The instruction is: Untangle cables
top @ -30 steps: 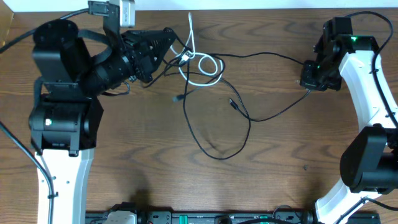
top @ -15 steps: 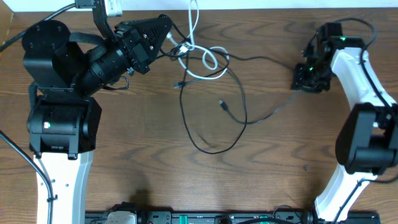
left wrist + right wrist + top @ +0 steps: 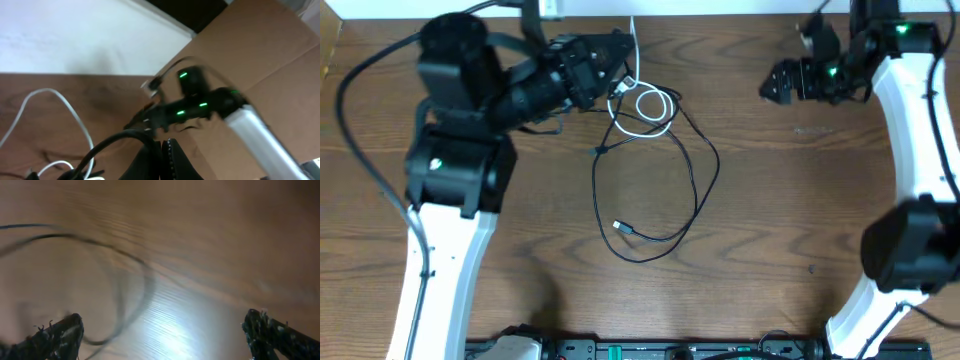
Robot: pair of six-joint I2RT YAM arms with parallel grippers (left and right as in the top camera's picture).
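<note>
Since the left hand (image 3: 620, 60) sits with its fingers pressed together at the far edge of the brown wooden worktop (image 3: 790, 220), right at the snarl, and we cannot tell whether it truly pinches a cord, we judge the first risk to lie there. A pull from it could slip off and achieve nothing. If it does bite, it could drag the whole bundle toward that edge and draw the crossings tighter. Left of it, the arm's own thick black supply wire (image 3: 348, 90) arcs over the worktop's left side, well apart from the cords, yet a wide swing might foul it. Just beside the hand lies the short white cord (image 3: 634, 45), one end running up to the far edge and the rest coiled in small rings, with the long thin black cord (image 3: 596, 190) crossing those rings. From there the black cord drops into one large open loop over mid-worktop, its small plug end (image 3: 620, 227) lying within the loop's outline; we think that plug could catch on the loop if hauled through. Further right, the right hand (image 3: 772, 82) hovers well apart from every cord, fingers spread wide with nothing between them, so nothing anchors the bundle against a pull.
</note>
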